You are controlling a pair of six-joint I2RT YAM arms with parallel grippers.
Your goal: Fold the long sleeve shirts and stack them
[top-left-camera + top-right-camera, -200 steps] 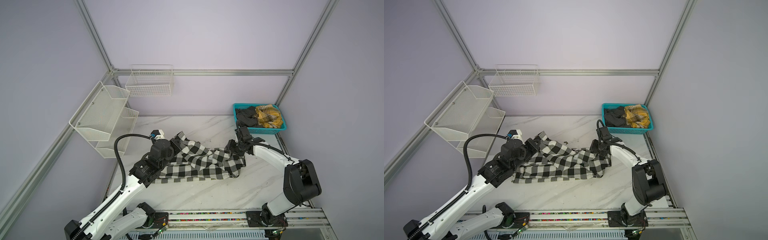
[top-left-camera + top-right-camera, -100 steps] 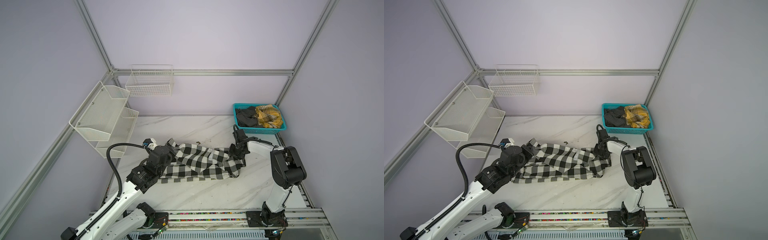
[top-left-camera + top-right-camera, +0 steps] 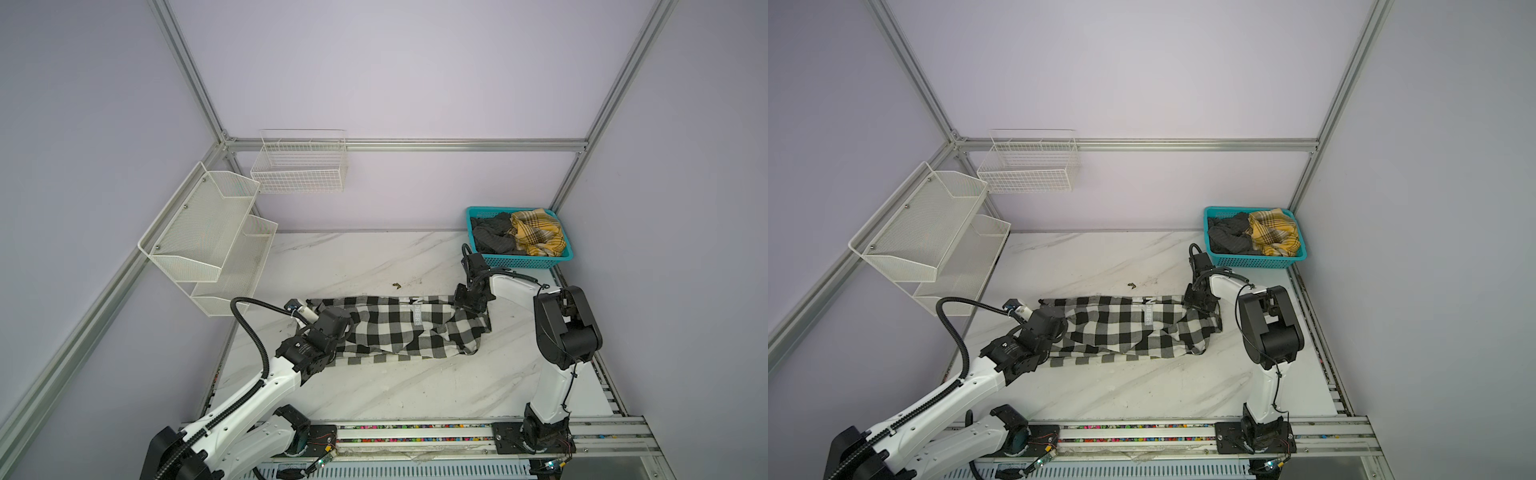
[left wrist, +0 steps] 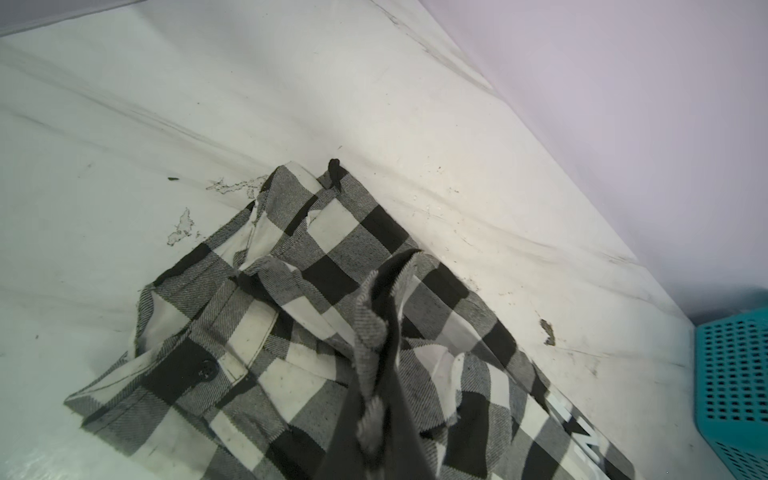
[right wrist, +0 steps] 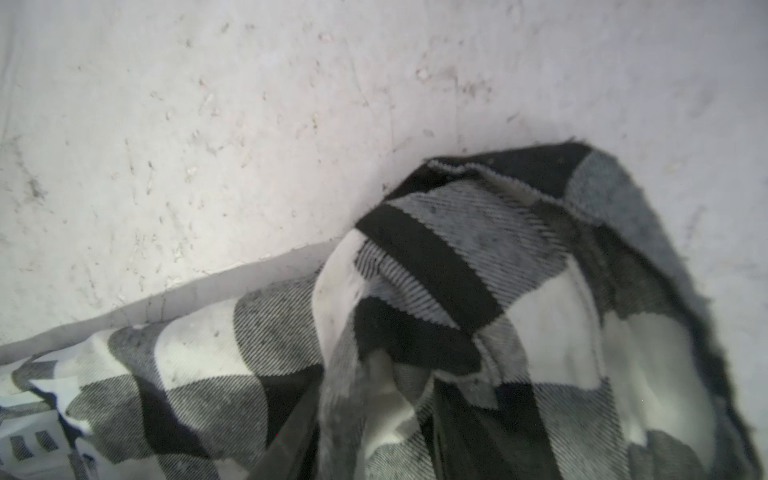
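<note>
Lowered over the last second, the shirt [image 3: 399, 328] now lies stretched left to right. The left gripper [image 4: 380, 345] pinches it — only its wrist view shows a button [image 4: 206, 368]; whether the right gripper [image 3: 466, 306] grips — cannot tell.

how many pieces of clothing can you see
3: a black-and-white checked cloth shirt lies on the white marble table; a dark grey garment and a yellow plaid garment sit in the teal plastic basket, where more may be hidden.

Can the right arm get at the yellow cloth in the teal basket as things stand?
Probably not yet. The basket stands close to the right gripper and the yellow cloth lies uncovered, but that gripper is down at the checked shirt and may have to let go first.
</note>
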